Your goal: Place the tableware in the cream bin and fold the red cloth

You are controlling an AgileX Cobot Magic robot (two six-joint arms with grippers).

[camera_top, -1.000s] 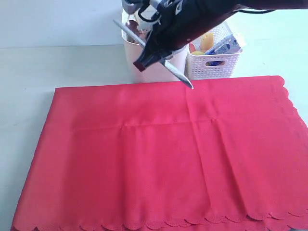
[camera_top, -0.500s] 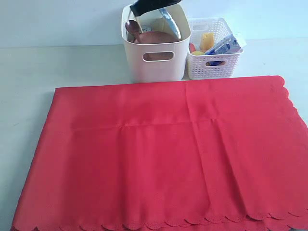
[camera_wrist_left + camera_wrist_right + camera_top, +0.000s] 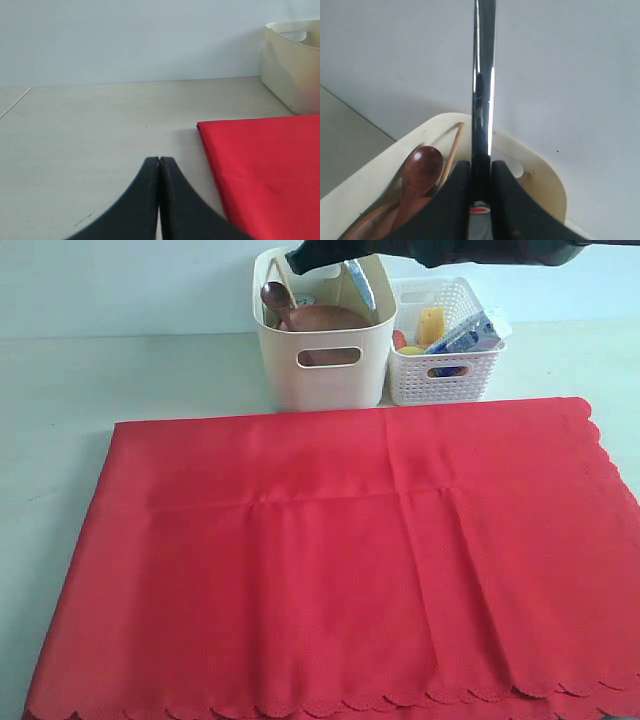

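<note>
The right tool [image 3: 481, 172] was clamped on the metal knife [image 3: 483, 75] over the cream bin [image 3: 300, 380], which held the wooden plate [image 3: 325, 320], dark spoon [image 3: 272, 295] and a chopstick [image 3: 451, 150]; the lattice basket [image 3: 445, 380] beside it held food [image 3: 432, 325]. The left tool [image 3: 159, 162], pinched together empty, hung over the table [image 3: 90, 125] by the flat-spread red cloth [image 3: 340, 560].

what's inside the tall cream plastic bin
Dark wooden spoon, round brown wooden plate and wooden chopstick show; right gripper holds a metal knife above. The bin's walls hide anything lower.
</note>
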